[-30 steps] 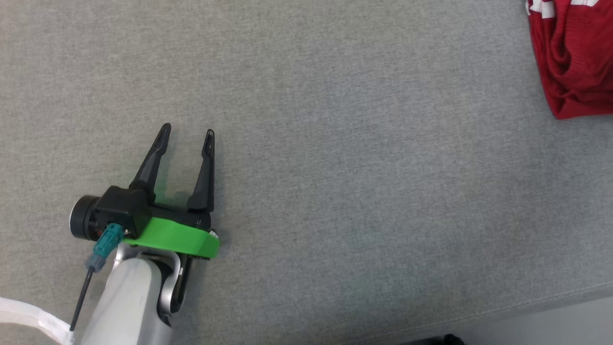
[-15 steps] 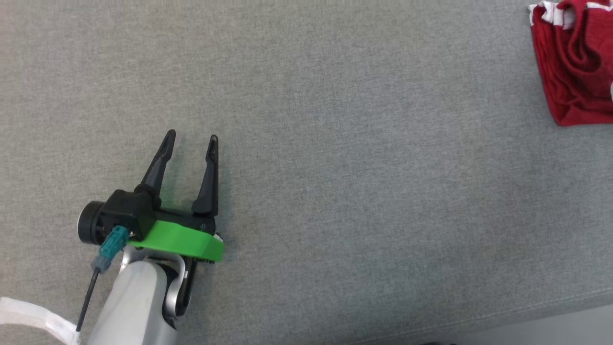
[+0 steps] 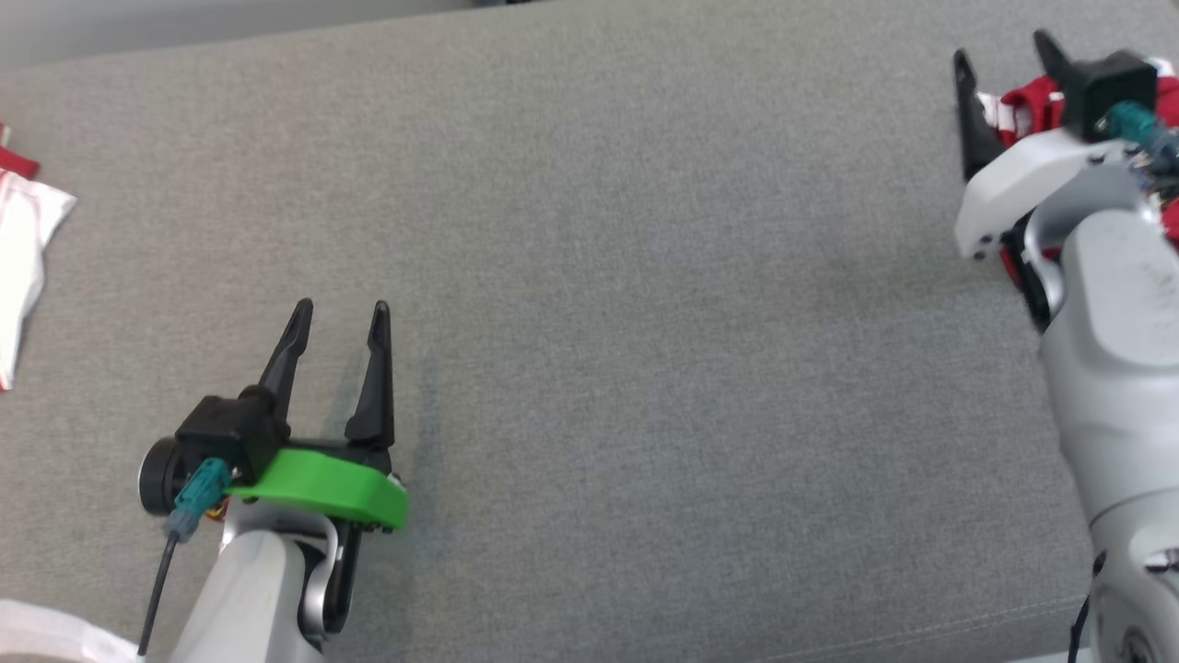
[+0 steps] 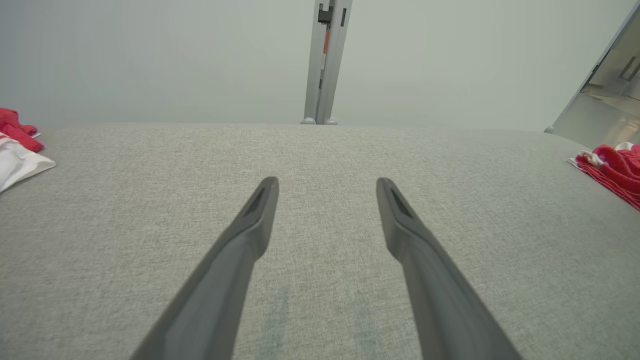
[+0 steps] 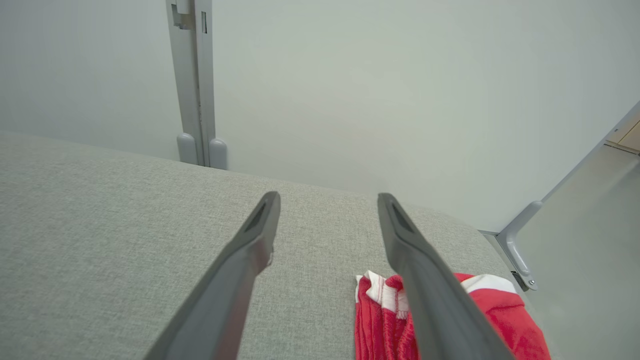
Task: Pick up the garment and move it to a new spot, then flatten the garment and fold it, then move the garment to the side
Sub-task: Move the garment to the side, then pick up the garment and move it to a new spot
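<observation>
On woven grey upholstery [image 3: 645, 276], crumpled red garment [image 5: 375, 325]

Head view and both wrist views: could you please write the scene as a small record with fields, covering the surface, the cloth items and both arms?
surface: grey woven fabric surface
garment: red knit garment with white trim, bunched, lying at the surface's right end
left gripper: jaws open, nothing between them, over bare surface
right gripper: jaws open, nothing between them, over the garment; contact cannot be told
other item: white and red cloth at the left edge
held: nothing in either arm
</observation>
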### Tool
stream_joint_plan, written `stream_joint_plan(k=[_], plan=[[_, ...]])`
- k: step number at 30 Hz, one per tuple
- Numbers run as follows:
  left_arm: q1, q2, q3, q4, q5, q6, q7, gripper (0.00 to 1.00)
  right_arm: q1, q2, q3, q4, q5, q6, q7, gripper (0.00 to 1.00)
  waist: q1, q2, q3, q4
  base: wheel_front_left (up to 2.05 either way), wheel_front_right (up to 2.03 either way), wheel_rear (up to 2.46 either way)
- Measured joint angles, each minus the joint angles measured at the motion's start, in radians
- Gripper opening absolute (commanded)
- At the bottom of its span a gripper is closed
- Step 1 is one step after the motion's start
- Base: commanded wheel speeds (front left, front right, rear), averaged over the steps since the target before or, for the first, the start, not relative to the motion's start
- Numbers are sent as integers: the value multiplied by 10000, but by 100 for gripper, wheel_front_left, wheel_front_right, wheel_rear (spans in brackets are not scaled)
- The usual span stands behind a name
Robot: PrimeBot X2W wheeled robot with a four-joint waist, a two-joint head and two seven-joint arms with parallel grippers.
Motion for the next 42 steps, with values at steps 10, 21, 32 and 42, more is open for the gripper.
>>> stream_joint_plan(k=[10, 21, 32, 42], plan=[[1352, -314, 1009, -21, -33, 98, -13, 100, 2771, 876, 123, -1639, 387, 0, -272, 100, 0, 0, -1246, 370, 0, 0, 0], [2726, -679, 1584, -213, 31, -25, -15, 100, 6408, 1218, 393, -4219, 1732, 0, -276, 100, -1, 0, -2246, 949, 0, 0, 0], [2984, -867, 1593, -81, 58, -151, -15, 100, 7648, 1210, 247, -4970, 2080, 0, -286, 100, -1, 0, -2663, 1207, 0, 0, 0], [2984, -913, 1620, -17, 136, -224, -15, 100, 7822, 1210, 376, -5108, 2163, 0, -288, 100, -1, 0, -2726, 1166, 0, 0, 0]])
